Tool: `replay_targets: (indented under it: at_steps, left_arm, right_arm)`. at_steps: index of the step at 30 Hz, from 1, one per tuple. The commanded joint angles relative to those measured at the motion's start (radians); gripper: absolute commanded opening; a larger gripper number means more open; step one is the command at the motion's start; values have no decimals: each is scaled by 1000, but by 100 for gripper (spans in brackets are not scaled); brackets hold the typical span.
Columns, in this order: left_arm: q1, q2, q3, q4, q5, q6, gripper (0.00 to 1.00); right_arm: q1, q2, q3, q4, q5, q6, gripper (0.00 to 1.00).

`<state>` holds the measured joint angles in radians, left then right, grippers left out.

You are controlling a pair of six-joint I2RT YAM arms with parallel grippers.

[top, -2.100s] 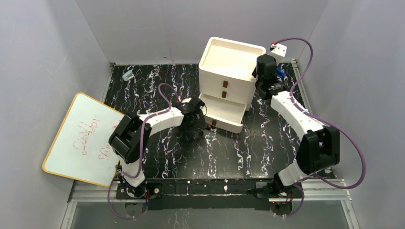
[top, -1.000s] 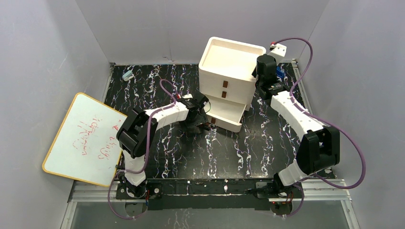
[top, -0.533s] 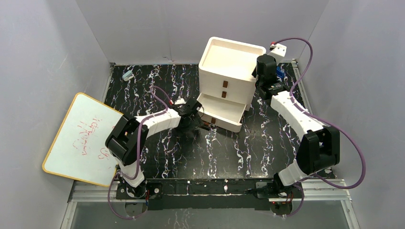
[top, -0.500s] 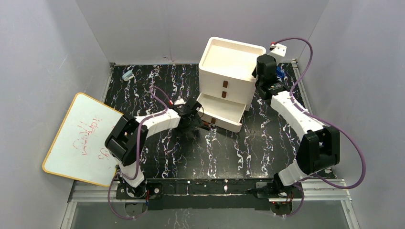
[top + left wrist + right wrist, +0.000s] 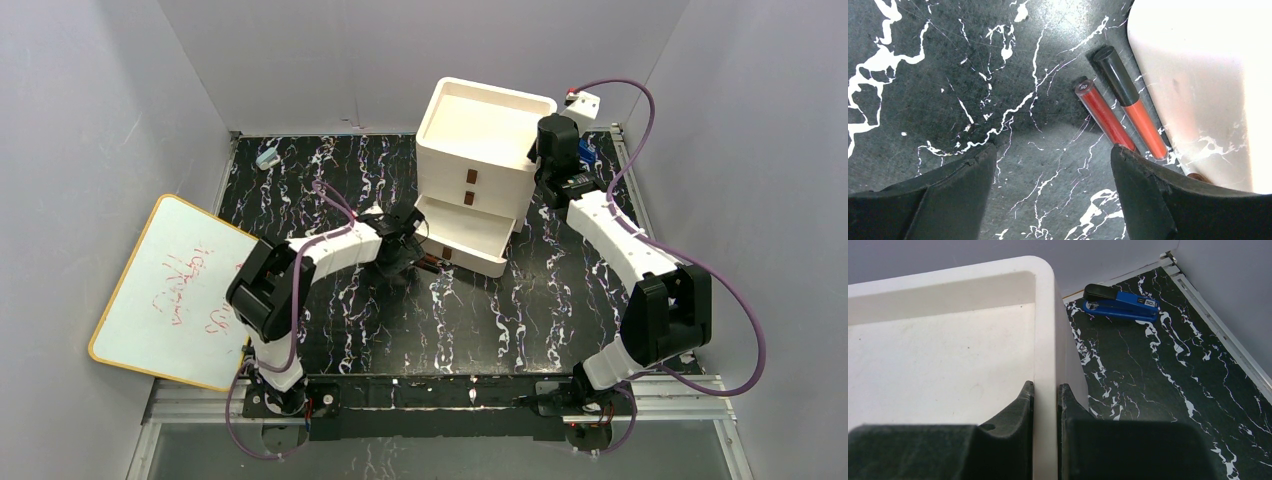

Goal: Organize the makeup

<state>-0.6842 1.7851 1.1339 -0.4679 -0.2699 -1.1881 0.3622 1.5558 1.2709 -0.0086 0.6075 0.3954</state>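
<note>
Two pieces of the makeup lie side by side on the black marbled table against the open bottom drawer (image 5: 1198, 75): a dark red pencil (image 5: 1104, 116) and a black-capped orange-red pencil (image 5: 1130, 102), seen from above as a thin dark line (image 5: 432, 263). My left gripper (image 5: 1053, 200) hovers over the table just left of them, open with nothing between its fingers; its right fingertip (image 5: 1148, 190) covers the red pencil's near end. From above, the left gripper (image 5: 403, 245) sits at the drawer's left front corner. My right gripper (image 5: 1045, 390) is shut on the rim of the white drawer box (image 5: 480, 130).
A whiteboard (image 5: 170, 290) leans at the left edge. A small light-blue object (image 5: 267, 158) lies at the back left. A blue stapler (image 5: 1120, 304) rests to the right of the box by the back wall. Grey walls enclose the table.
My left gripper has drawn back a little to the left along the drawer's front, still open. The right arm has not moved.
</note>
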Motion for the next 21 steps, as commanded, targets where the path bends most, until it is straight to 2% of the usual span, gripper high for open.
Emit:
replay_targets:
  at_steps: [1,9,14,16,21]
  left_arm:
    - [1,71,11,-45,11,-100,82]
    - [2,108,60,-35,13,-177,84]
    - [1,171,141,-185,16,-252,85]
    - [2,188,164,-222,30,-267,79]
    - [0,164,120,-197,54,-331,65]
  right_arm:
    - [61,148,-127,-446,-239,13,1]
    - [61,148,-129,-442,-241,11,1]
    - [60,145,-132,-440,-239,12,1]
    - [61,145,-133,-439,-239,13,1]
    - [60,146,-133,-439,-240,14,1]
